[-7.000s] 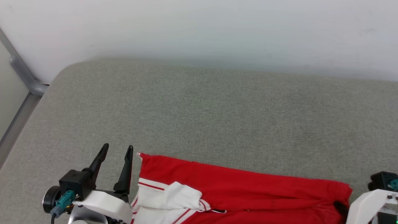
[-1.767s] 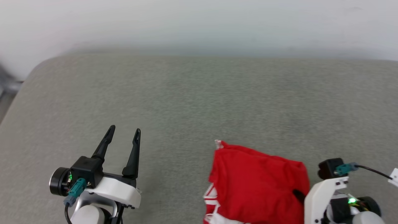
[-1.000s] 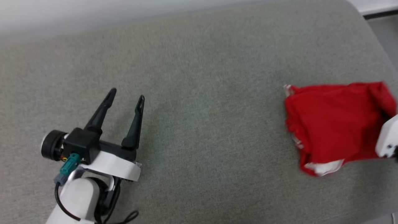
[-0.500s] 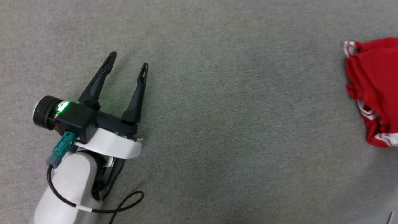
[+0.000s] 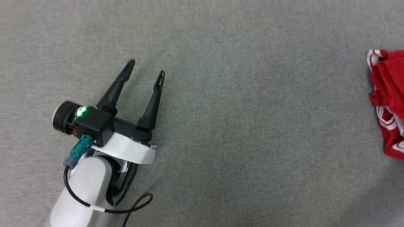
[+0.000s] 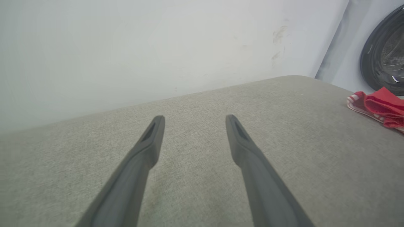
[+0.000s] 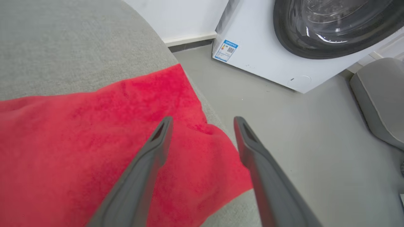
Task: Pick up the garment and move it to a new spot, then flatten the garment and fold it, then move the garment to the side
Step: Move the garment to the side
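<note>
While right hand [image 7: 202,121] gapes, empty, garment [image 7: 94,132] lies just beneath, prob. just released.

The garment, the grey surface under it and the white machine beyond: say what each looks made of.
The garment: soft matte red fabric, probably knit; it creases and slumps. The grey surface: matte woven upholstery with a speckled weave, probably padded given its rounded corner. The white machine: smooth casing, painted metal or plastic; its door looks like dark glossy glass or plastic, showing highlights.

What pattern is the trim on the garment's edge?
Red-and-white stripes; the trim shows best in the head view.
</note>
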